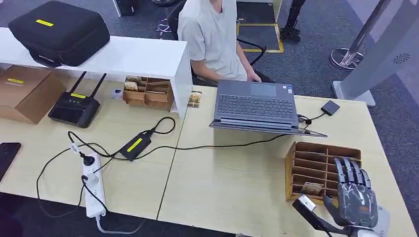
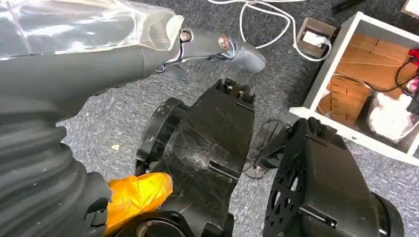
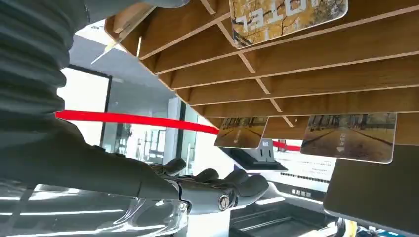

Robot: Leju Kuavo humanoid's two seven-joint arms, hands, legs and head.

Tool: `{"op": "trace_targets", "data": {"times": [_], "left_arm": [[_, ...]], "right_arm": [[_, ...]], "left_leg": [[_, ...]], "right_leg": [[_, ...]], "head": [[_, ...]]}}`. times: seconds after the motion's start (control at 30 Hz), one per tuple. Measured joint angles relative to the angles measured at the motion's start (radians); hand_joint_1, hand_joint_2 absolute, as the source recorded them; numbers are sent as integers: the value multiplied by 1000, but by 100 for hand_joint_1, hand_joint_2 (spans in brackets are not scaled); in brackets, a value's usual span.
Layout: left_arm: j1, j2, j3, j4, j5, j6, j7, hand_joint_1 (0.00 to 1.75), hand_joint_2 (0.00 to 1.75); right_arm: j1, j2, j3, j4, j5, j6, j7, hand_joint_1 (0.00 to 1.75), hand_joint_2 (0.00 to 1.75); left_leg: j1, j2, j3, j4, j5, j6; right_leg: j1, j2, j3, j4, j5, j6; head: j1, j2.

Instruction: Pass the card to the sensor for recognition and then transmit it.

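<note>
Fingers [image 1: 352, 170] of your right hand [image 1: 355, 196] are stretched out nearly straight and close together, reaching over the near right corner of the wooden slotted card rack [image 1: 321, 168]; nothing is held in them. From the right wrist view you see the same fingers extended under the rack's dividers, free of any card. Your left hand [image 2: 217, 47] hangs below the desk over grey carpet, its visible finger extended with nothing in it; whether the others are curled you cannot tell.

One card [image 1: 312, 188] with a yellowish picture sits in a near slot of the rack, just beside your right hand (the wrist camera shows three such cards [image 3: 289, 17] standing in different slots). A small black device with a pale face [image 1: 307, 205] is fixed to your right wrist, above the desk; it is the wrist camera's mount.

Beyond the rack an open laptop [image 1: 257, 106] sits on a stand, and a person in a light shirt [image 1: 212, 34] is seated behind it. A small black adapter [image 1: 330, 107] lies right of the laptop. Cables run left to a power brick [image 1: 134, 145] and a white power strip [image 1: 92, 190]. Farther left are a black router [image 1: 75, 107], a cardboard box [image 1: 22, 92], a second card rack [image 1: 148, 93] and a black case [image 1: 59, 32] on the white shelf
</note>
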Motion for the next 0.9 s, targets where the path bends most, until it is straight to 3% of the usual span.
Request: {"op": "trace_targets", "data": {"times": [0.37,0.53,0.9], "left_arm": [[0,-2,0,1,1,0,0,0,175],[0,-3,0,1,8,2,1,0,175],[0,-5,0,1,12,4,3,0,175]], "right_arm": [[4,4,-8,0,-20,21,-7,0,175],[36,4,-23,-39,-31,67,-6,0,175],[90,4,-31,-72,-38,82,0,0,175]], "left_leg": [[0,0,1,0,0,0],[0,0,0,0,0,0],[0,0,-1,0,0,0]], "right_leg": [[0,0,0,0,0,0],[0,0,0,0,0,0],[0,1,-1,0,0,0]], "head": [[0,0],[0,0],[0,0]]}}
